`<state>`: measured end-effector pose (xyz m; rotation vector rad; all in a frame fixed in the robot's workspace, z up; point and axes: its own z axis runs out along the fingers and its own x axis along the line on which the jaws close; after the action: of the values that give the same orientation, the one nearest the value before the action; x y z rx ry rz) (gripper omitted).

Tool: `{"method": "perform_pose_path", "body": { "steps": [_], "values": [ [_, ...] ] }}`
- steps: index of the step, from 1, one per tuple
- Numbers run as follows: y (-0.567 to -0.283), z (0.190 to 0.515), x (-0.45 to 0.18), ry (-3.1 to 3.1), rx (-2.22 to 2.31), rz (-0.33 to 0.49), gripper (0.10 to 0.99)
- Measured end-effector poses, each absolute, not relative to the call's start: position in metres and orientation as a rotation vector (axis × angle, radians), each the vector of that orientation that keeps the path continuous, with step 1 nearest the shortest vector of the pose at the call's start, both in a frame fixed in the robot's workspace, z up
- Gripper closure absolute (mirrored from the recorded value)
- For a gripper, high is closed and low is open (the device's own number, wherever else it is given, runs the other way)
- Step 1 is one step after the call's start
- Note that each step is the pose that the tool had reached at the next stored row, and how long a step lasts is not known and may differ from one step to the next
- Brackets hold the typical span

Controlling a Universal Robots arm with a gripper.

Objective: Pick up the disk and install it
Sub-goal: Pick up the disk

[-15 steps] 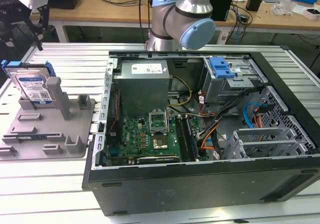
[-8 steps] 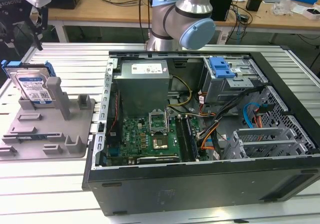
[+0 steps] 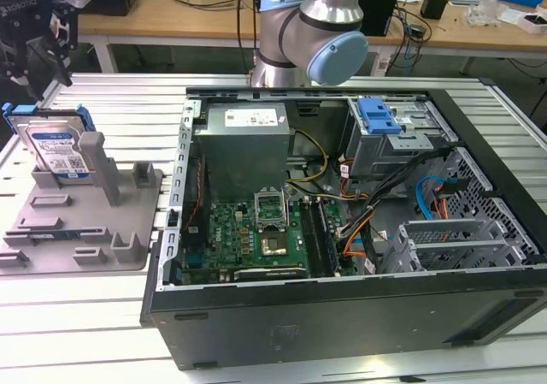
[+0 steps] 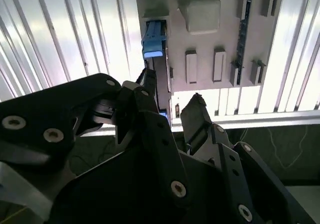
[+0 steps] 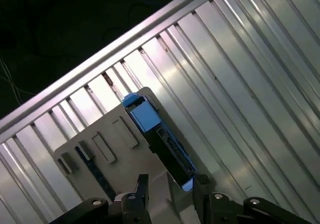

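- On the exterior view's left, the disk (image 3: 58,149) stands on edge in the grey tray (image 3: 85,230), just beside an upright post (image 3: 102,166).
- Gripper (image 3: 41,67) hangs right above it; fingers (image 4: 197,112) spread apart, gripping nothing.
- In both wrist views, the disk's upper edge lies closer to one of them than the other.
- Open computer case (image 3: 342,230) sits beside the tray.

Your disk (image 3: 55,144) is silver, white-and-blue labelled, blue-framed; its tray (image 3: 81,230) is grey. You have a ribbed silver desk (image 3: 77,320) and black fingers (image 4: 196,115).
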<state>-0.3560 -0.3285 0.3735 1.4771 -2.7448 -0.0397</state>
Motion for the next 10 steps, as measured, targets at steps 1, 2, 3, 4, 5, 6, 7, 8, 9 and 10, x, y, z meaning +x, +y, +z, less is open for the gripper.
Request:
{"method": "perform_pose_path", "body": {
  "steps": [1,2,3,4,5,6,7,8,9,10],
  "values": [
    [-0.3285,0.3734,-0.3560,-2.731,1.502,-0.039,0.604],
    [-0.3285,0.3733,-0.3560,-2.715,1.530,-0.038,0.604],
    [-0.3285,0.3731,-0.3560,-2.694,1.565,-0.037,0.604],
    [-0.3285,0.3730,-0.3560,-2.678,1.592,-0.036,0.604],
    [-0.3285,0.3729,-0.3560,-2.656,1.627,-0.035,0.604],
    [-0.3285,0.3728,-0.3560,-2.640,1.653,-0.034,0.604],
    [-0.3285,0.3726,-0.3560,-2.617,1.688,-0.033,0.604],
    [-0.3285,0.3725,-0.3560,-2.593,1.723,-0.032,0.604],
    [-0.3285,0.3724,-0.3559,-2.575,1.749,-0.031,0.604],
    [-0.3285,0.3722,-0.3560,-2.551,1.783,-0.029,0.604]
  ]
}}
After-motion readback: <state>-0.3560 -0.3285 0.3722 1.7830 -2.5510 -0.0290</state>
